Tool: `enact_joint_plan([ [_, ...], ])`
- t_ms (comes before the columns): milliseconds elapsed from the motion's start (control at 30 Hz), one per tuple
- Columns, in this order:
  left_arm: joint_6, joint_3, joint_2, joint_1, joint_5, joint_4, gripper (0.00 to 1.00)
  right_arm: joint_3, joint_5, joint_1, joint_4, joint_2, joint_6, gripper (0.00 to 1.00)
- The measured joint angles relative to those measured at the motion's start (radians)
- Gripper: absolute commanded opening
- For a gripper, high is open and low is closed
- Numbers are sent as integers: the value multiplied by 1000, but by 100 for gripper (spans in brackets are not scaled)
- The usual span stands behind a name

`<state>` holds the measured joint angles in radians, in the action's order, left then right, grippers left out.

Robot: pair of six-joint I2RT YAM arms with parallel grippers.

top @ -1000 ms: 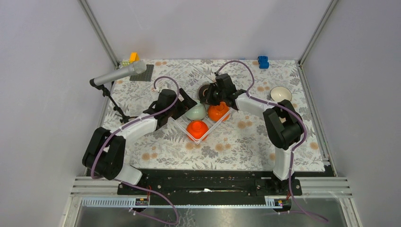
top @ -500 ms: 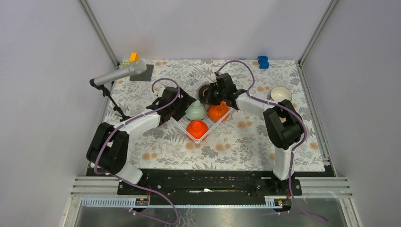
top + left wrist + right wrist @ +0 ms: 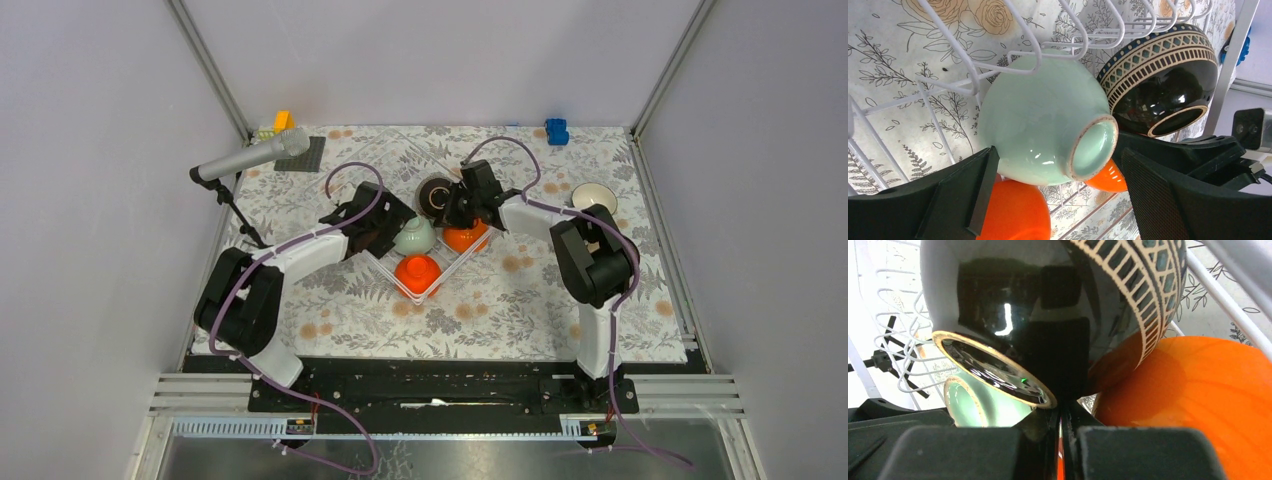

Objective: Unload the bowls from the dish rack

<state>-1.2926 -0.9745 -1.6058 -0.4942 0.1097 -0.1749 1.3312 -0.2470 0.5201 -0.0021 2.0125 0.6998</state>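
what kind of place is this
Probably a lab test cell, not a kitchen: plain grey walls in a metal frame, a left arm and right arm bolted to a rail, a microphone on a stand.

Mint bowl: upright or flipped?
Flipped. The mint bowl points its foot ring toward the left wrist camera. From above, its rounded underside faces up. It sits inside the rack.

Overhead wide; wrists close, share dish rack [image 3: 445,268].

Left claw [image 3: 1058,186] gapes wide; right claw [image 3: 1060,436] is pinched shut.
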Motion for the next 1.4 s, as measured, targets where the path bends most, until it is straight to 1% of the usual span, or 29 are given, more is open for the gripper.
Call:
enact_joint_plan([
  [33,0,0,0,-2,2,-3,99,0,-6,-3,-2,5,2,0],
  [100,0,-1,0,-3,3,-5,99,2,-9,-3,-3,6,0,4],
  [333,3,0,8,-6,13,-9,99,-19,-35,-4,31,-9,-29,23],
  [467,15,16,70,-6,38,-11,99,-42,-69,-6,42,-39,-77,32],
  [567,19,39,142,-6,64,-11,99,-45,-93,-7,42,-60,-111,37],
  [667,21,51,189,-6,90,-15,99,-43,-104,-2,38,-80,-145,38],
  [767,22,54,204,-6,109,-21,99,-21,-100,10,25,-84,-182,38],
  [967,32,62,213,-6,125,-44,99,73,-53,60,-70,-77,-241,39],
  [1267,35,67,217,-6,126,-44,99,184,5,89,-156,6,-271,37],
  [1300,36,67,217,-6,126,-44,99,187,14,89,-162,14,-273,35],
  [1400,36,67,216,-6,122,-43,99,202,24,89,-173,22,-274,22],
])
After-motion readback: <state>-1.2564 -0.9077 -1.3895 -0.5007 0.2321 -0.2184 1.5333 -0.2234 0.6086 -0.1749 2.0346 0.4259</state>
